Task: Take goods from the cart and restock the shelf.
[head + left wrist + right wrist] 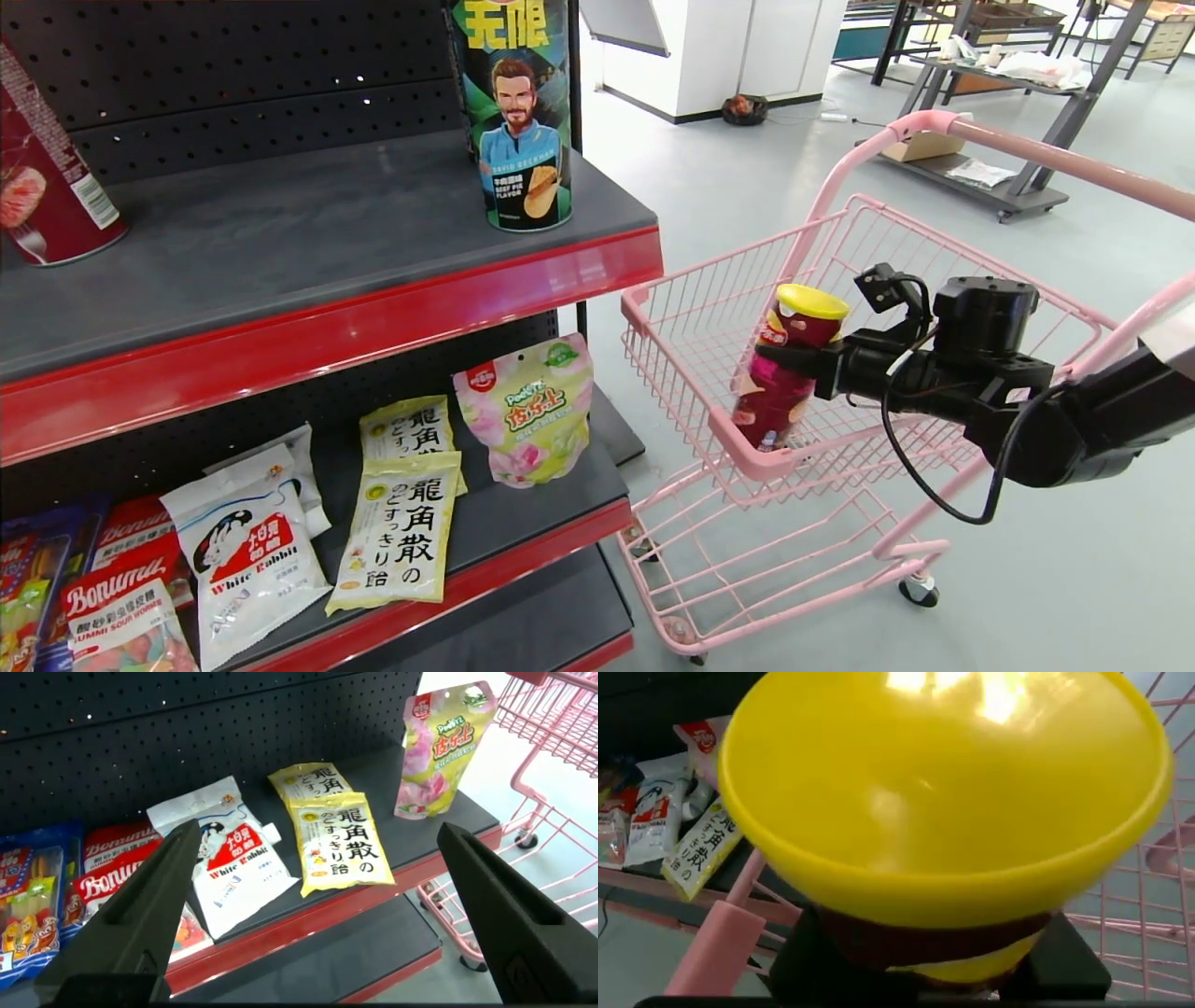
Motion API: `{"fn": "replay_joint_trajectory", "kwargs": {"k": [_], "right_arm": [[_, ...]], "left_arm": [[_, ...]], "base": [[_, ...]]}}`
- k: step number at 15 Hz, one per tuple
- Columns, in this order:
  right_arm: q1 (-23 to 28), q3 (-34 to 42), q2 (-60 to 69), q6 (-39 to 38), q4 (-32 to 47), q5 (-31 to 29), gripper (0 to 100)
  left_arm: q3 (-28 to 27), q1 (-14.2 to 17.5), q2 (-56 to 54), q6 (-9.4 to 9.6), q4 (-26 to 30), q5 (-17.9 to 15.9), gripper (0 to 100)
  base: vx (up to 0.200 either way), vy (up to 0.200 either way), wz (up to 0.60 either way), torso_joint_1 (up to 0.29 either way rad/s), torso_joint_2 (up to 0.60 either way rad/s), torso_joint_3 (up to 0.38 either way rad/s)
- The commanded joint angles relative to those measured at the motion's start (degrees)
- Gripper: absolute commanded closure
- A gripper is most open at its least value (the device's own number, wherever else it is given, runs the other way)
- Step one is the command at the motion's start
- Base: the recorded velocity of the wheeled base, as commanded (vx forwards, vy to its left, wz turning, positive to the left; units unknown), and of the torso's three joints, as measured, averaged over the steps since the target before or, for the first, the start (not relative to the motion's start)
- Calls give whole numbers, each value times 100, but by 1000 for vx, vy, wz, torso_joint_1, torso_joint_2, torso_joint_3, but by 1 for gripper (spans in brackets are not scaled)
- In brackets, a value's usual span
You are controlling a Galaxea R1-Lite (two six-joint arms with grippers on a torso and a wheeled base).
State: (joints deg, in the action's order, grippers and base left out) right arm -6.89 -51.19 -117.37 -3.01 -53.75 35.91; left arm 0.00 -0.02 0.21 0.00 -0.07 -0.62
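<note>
Head view gives the relation that matters: the chips can [780, 401] stands inside the pink cart [1074, 165], at the basket corner nearest to the shelf, and the right pincer [794, 359] is clamped on its upper part, just below the yellow lid [812, 301]. The right arm comes to the can from the robot's right side, almost level, so the pincer crosses the can's long axis. That axis is close to upright, with a small lean of the top toward the arm. The can's bottom is below the basket rim, so I judge that the next move must first raise it over the rim and then carry it to the robot's left. On that side the upper shelf board [280, 233] has bare room between a red can [42, 196] at the far left and a tall green can [518, 140] near its right end. The left pincer [318, 831] has its fingers wide apart and holds nothing; it hangs before the lower shelf [523, 513], above the yellow candy bags [341, 845] and a white candy bag [234, 863]. The left arm is nearer to the shelf, but the right arm has the goods.
</note>
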Motion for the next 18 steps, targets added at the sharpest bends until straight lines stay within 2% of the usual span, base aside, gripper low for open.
{"fn": "replay_joint_trajectory", "kwargs": {"k": [1, 4, 6, 7, 8, 10, 11, 13, 15, 17, 18], "right_arm": [[21, -23, 663, -15, 31, -234, 100], [205, -146, 1630, -7, 84, -252, 100], [320, -225, 2289, -7, 558, -252, 100], [390, -348, 2711, -7, 1103, -260, 100], [513, -533, 3405, -7, 2035, -331, 100], [487, -524, 4310, -15, 3142, -735, 100], [364, -418, 4732, -24, 3740, -972, 100], [-41, 83, 5374, 11, 4355, -1078, 100], [-392, 601, 5787, 64, 4382, -867, 100], [-1104, 988, 5989, 81, 4390, -577, 100], [-1131, 988, 5866, 99, 4390, -585, 100]], "left_arm": [[0, 2, -3, 0, -1, 1, 0], [0, 2, -3, 0, -1, 1, 0], [0, 2, -3, 0, -1, 1, 0], [0, -6, -3, 0, -1, 1, 0], [0, 2, -3, 0, -1, -8, 0], [0, -6, -3, 0, -1, -8, 0], [0, 2, -3, 0, -1, -8, 0], [0, -6, -3, 0, -1, -8, 0], [0, 2, -3, 0, -1, -8, 0], [0, 2, -3, 0, -1, -8, 0], [0, 2, -3, 0, -1, -8, 0]], "base": [[0, 0, 0, 0, 0, 0], [0, 0, 0, 0, 0, 0], [0, 0, 0, 0, 0, 0], [0, 0, 0, 0, 0, 0], [0, 0, 0, 0, 0, 0], [0, 0, 0, 0, 0, 0], [0, 0, 0, 0, 0, 0], [0, 0, 0, 0, 0, 0], [0, 0, 0, 0, 0, 0], [0, 0, 0, 0, 0, 0], [0, 0, 0, 0, 0, 0]]}}
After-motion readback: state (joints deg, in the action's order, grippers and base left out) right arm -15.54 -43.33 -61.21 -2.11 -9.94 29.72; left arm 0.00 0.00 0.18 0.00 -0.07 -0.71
